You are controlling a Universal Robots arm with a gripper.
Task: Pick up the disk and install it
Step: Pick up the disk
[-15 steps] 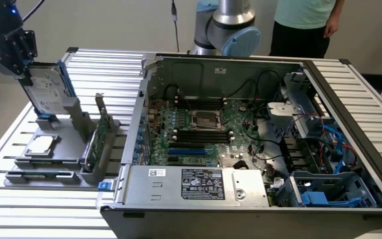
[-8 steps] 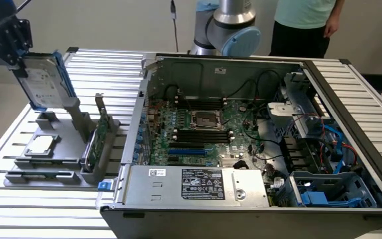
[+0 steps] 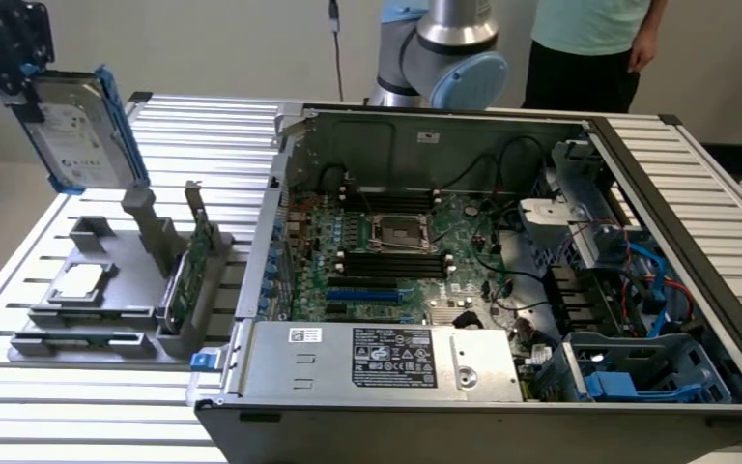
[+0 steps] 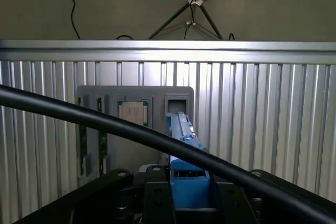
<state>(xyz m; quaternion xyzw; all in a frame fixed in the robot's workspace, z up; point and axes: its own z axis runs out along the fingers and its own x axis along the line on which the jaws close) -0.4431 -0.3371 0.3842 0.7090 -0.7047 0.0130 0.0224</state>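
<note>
In the exterior view, a ribbed aluminium table (image 3: pixel 74 425) carries an open computer case (image 3: pixel 474 251). At the exterior view's left sits a grey fixture (image 3: pixel 100 319) with a processor chip (image 3: pixel 78 281) lying in it and a green circuit card (image 3: pixel 181 285) standing on edge. The robot arm (image 3: pixel 442 58) rises behind the case, and a person (image 3: pixel 590 48) stands by a pale wall. The tool (image 3: pixel 20 89) is high at the exterior view's left, closed part-way on the disk (image 3: pixel 81 130), which hangs from it upright and slightly tilted, clear above the fixture and well apart from the case. In the wrist view, the table (image 4: pixel 262 119) runs to a dull wall where a tripod (image 4: pixel 194 9) stands. The tool (image 4: pixel 190 203) has its black fingers (image 4: pixel 157 198) pressed against both sides of the disk (image 4: pixel 178 127), whose blue rail juts out between them over the fixture (image 4: pixel 105 129), with a black cable (image 4: pixel 79 116) crossing in front.
</note>
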